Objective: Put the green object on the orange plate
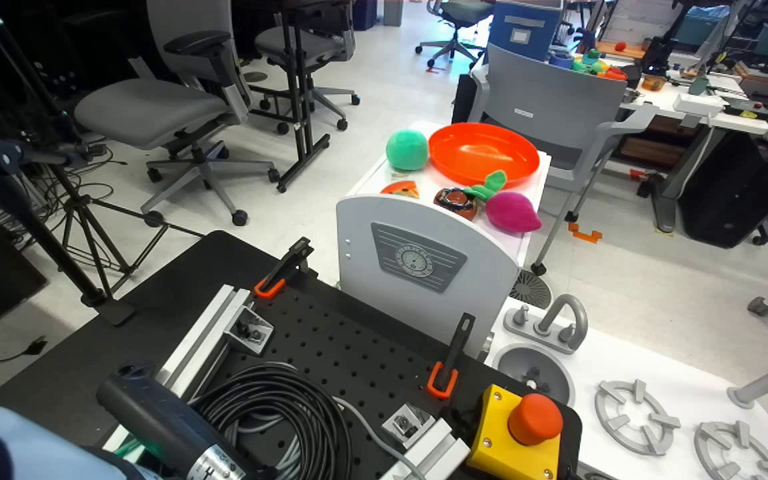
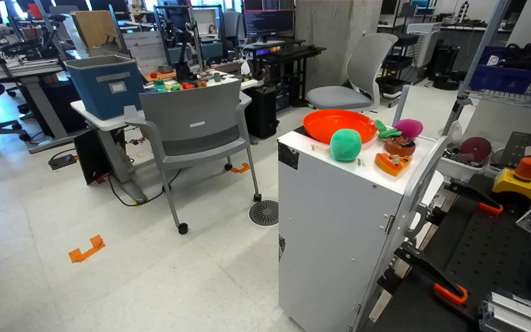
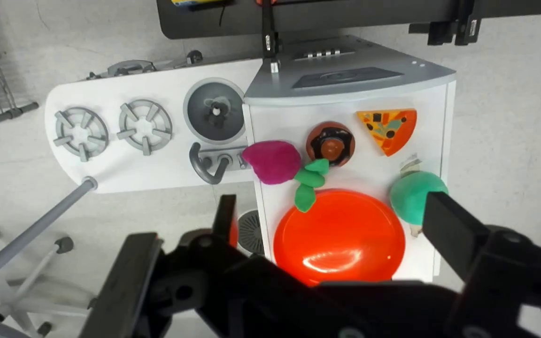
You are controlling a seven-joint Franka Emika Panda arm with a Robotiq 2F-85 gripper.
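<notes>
The green object, a plush teal ball, rests on the white cabinet top beside the orange plate. Both exterior views show the ball at the side of the wide plate, outside its rim. From above in the wrist view, my gripper looks down with its jaws wide apart and nothing between them. One black fingertip overlaps part of the ball in the picture, and the gripper body covers the plate's lower edge. No gripper shows in either exterior view.
On the same top are a magenta plush with green leaves reaching over the plate rim, a brown donut toy and a pizza slice. A grey curved panel rises along one edge. A toy faucet stands alongside.
</notes>
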